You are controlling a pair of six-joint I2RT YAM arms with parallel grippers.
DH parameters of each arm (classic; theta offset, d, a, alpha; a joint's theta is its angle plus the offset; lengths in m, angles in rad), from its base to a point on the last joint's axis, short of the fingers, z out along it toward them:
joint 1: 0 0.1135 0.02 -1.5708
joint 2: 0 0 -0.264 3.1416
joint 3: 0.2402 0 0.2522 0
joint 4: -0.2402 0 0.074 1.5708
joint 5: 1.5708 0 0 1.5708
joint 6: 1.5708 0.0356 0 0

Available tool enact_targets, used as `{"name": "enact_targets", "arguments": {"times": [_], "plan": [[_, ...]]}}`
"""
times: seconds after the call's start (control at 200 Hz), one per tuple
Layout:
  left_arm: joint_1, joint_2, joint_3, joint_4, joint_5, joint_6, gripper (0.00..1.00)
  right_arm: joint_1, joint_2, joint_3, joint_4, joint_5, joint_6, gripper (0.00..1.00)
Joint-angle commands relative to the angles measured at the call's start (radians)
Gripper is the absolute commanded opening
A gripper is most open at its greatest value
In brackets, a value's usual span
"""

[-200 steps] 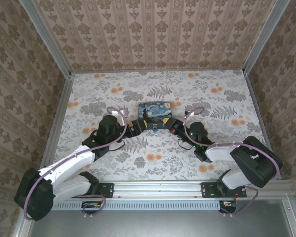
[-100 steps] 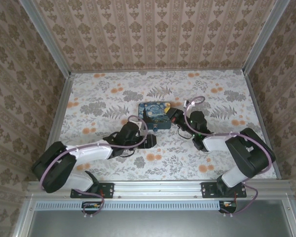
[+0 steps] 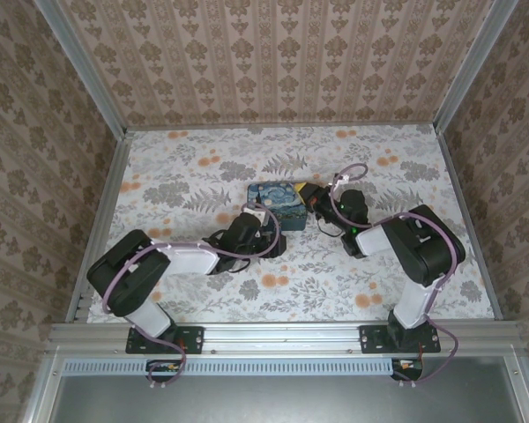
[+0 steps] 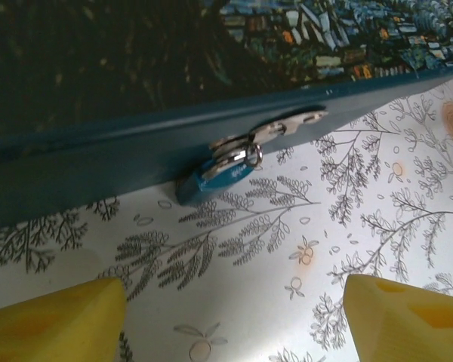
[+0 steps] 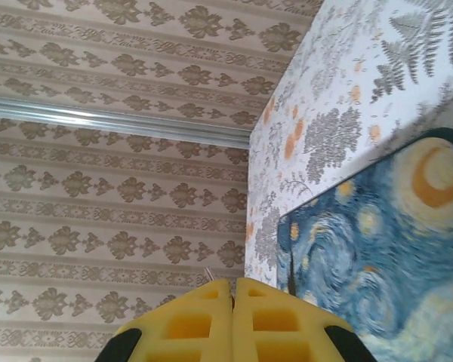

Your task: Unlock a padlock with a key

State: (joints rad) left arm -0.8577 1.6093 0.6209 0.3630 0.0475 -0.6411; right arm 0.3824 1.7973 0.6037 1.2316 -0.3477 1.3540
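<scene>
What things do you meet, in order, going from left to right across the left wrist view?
yellow fingertip → teal padlock → second yellow fingertip. The painted box spans nearly the whole width, so it has no place in the order.

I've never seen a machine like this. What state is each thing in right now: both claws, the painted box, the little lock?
Left claw: open, fingers wide apart, pointed at the padlock, holding nothing.
Right claw: shut, fingers pressed together, beside the box.
Box: closed, lid down.
Padlock: hanging from the box's front latch, lower end on the table; locked or unlocked cannot be told.
</scene>
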Motion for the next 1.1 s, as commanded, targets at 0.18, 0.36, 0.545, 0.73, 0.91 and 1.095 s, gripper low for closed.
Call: {"name": "enact_targets", "arguments": {"times": [0.18,0.36,0.545,0.73,0.91,1.095], "plan": [[0.002,0.065,0.019,0.141,-0.011,0.086,0.76,-0.002,0.068,0.063,0.055,-0.033,0.033,0.0],[0.007,0.111,0.02,0.219,0.017,0.108,0.76,-0.001,0.098,0.08,0.053,-0.034,0.035,0.0],[0.008,0.168,0.032,0.276,0.028,0.108,0.75,-0.002,0.116,0.084,0.049,-0.036,0.035,0.0],[0.009,0.223,0.044,0.32,0.047,0.107,0.74,-0.002,0.117,0.084,0.032,-0.034,0.028,0.0],[0.01,0.264,0.048,0.401,0.101,0.084,0.73,-0.002,0.116,0.077,0.019,-0.029,0.019,0.0],[0.011,0.27,0.042,0.473,0.134,0.045,0.73,-0.002,0.12,0.071,0.02,-0.025,0.017,0.0]]}}
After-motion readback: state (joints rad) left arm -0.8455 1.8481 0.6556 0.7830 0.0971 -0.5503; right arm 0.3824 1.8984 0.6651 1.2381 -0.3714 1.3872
